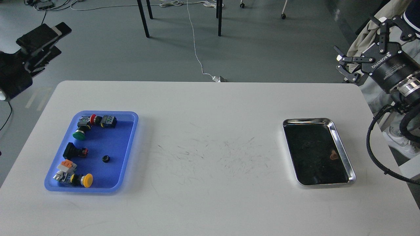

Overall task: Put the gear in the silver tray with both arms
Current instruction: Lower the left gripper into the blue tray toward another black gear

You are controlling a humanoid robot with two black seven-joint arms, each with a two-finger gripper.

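**Mia:** What is closest to us?

**Tom:** The white flat surface (210, 203). On its left side sits a blue plastic tray (129, 147) with push buttons in it. A button with a yellow round cap (86, 180) is nearest, and a green-capped one (79, 133) is farther back.

**Mia:** Where is the gear?

**Tom:** I think it is the small black round ring (105, 159) lying alone in the blue tray, near the middle. It is too small to see any teeth.

**Mia:** Is it hard to pick up?

**Tom:** It looks light and stiff, so it should not bend or break. But it is tiny and lies flat, so it could slip. I would pinch it by its outer edge, from above.

**Mia:** Where does it go?

**Tom:** Into the shiny silver metal tray (341, 144) on the right side, well apart from the blue one. Nothing lies in it.

**Mia:** And the arms?

**Tom:** Both are up, past the edges of the surface, far from both trays. The right claw (364, 42) is raised at the far right, with its black fingers (356, 59) spread apart and holding nothing. The left claw (44, 36) is at the far left. It is dark and its fingers are apart.
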